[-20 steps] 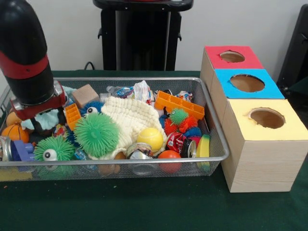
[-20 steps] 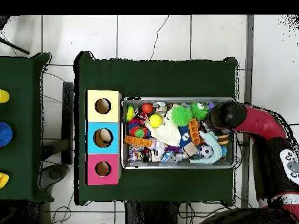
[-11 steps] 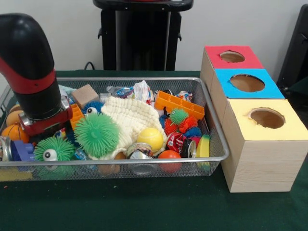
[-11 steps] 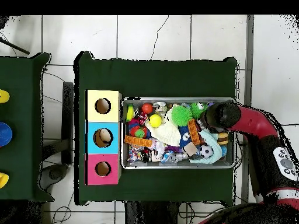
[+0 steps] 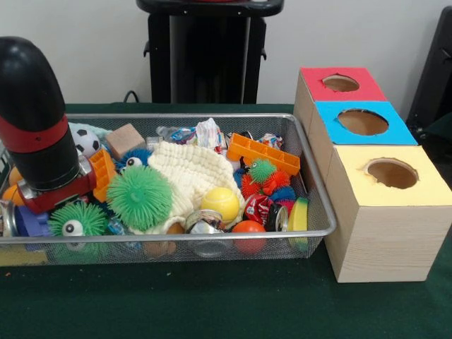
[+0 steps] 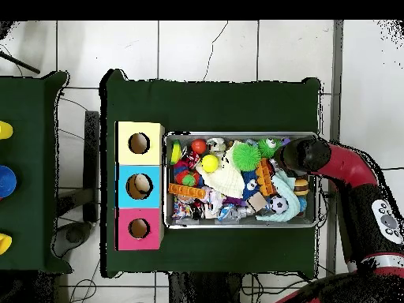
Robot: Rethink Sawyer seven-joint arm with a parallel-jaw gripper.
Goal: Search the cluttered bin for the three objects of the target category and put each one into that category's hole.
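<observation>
A wire bin (image 5: 212, 234) holds mixed toys: a green spiky ball (image 5: 141, 196), a smaller green spiky ball with an eye (image 5: 78, 219), a yellow ball (image 5: 220, 203), an orange ball (image 5: 248, 229), a soccer ball (image 5: 86, 141) and a crushed can (image 5: 258, 208). My arm (image 5: 39, 134) reaches down into the bin's left end in the front view. My gripper (image 5: 55, 194) is buried among the toys beside the spiky balls. In the overhead view the arm's end (image 6: 298, 155) sits over the bin's right end. To the right stands a wooden box with a red hole (image 5: 340, 83), a blue hole (image 5: 362, 121) and a yellow hole (image 5: 392, 173).
A cream knitted cloth (image 5: 191, 173) lies mid-bin, with an orange brick (image 5: 263, 153) and a wooden cube (image 5: 126, 139) behind it. Small spiky balls (image 5: 263, 176) crowd the right end. A basketball (image 5: 11, 194) is at the far left. Something tan shows inside the blue hole (image 6: 139, 185).
The arm has sunk lower and moved toward the bin's front left corner. The soccer ball behind it has come into sight.
</observation>
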